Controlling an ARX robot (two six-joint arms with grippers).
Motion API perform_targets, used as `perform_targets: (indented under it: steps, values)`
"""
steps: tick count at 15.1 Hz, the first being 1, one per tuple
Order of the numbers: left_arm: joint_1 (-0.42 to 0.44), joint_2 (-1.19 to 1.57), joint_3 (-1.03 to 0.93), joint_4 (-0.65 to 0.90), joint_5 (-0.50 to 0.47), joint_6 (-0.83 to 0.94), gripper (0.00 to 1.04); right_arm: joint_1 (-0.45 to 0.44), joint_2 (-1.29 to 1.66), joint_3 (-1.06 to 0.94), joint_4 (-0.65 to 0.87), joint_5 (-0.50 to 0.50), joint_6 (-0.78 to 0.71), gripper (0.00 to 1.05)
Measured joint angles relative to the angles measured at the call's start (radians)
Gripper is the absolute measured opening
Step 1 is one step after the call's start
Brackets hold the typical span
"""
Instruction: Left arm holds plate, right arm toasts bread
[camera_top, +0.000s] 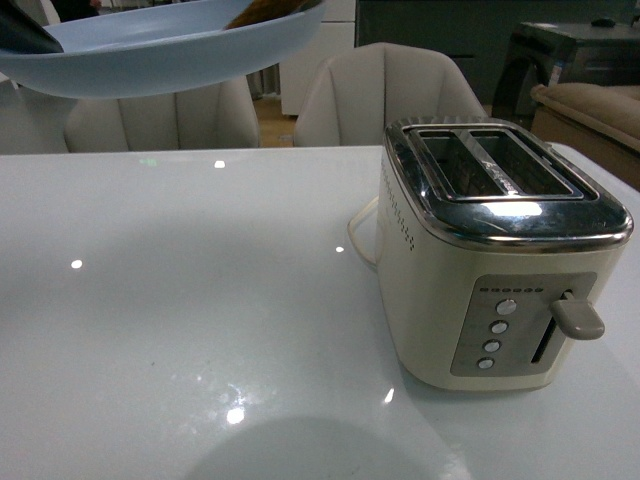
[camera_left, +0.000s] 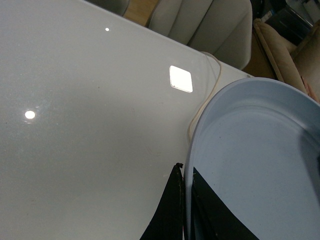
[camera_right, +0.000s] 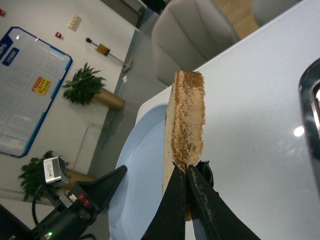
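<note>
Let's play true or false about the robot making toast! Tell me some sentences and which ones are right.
The round pale-blue plate lies flat on the glossy white table. False: the left gripper holds the plate up by its rim.
The right gripper pinches the speckled brown bread slice. True.
Bread sits in the cream, chrome-topped toaster. False: both slots are empty.
The toaster stands on the table. True.

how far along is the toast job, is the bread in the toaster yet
Done: the left gripper holds the plate by its rim, off the table. In hand: the right gripper pinches the bread, up near the plate. Left: the toaster slots look empty and the lever is up, so loading and pressing remain.
</note>
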Motion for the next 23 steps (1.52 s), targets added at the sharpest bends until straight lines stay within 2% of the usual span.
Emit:
perform_targets:
  steps: [2,3,5,8,9,11,23]
  values:
    - [0.000,0.000,0.000,0.000,0.000,0.000,0.03,-0.021,-0.061,-0.025,0.009,0.106,-0.139,0.02]
    - [0.000,0.000,0.000,0.000,0.000,0.000,0.03,-0.051,-0.097,-0.067,0.050,0.132,-0.237,0.02]
    - [0.002,0.000,0.000,0.000,0.002,0.000,0.03,-0.099,-0.150,-0.140,0.107,0.245,-0.424,0.02]
    - [0.000,0.000,0.000,0.000,0.004,0.000,0.03,-0.100,-0.177,-0.204,0.149,0.336,-0.602,0.02]
    - [0.000,0.000,0.000,0.000,0.005,0.000,0.03,-0.058,-0.172,-0.207,0.152,0.381,-0.617,0.02]
    - [0.000,0.000,0.000,0.000,0.004,0.000,0.03,-0.035,-0.138,-0.209,0.171,0.372,-0.636,0.02]
    - [0.001,0.000,0.000,0.000,0.003,0.000,0.03,-0.048,-0.055,-0.248,0.153,0.340,-0.639,0.02]
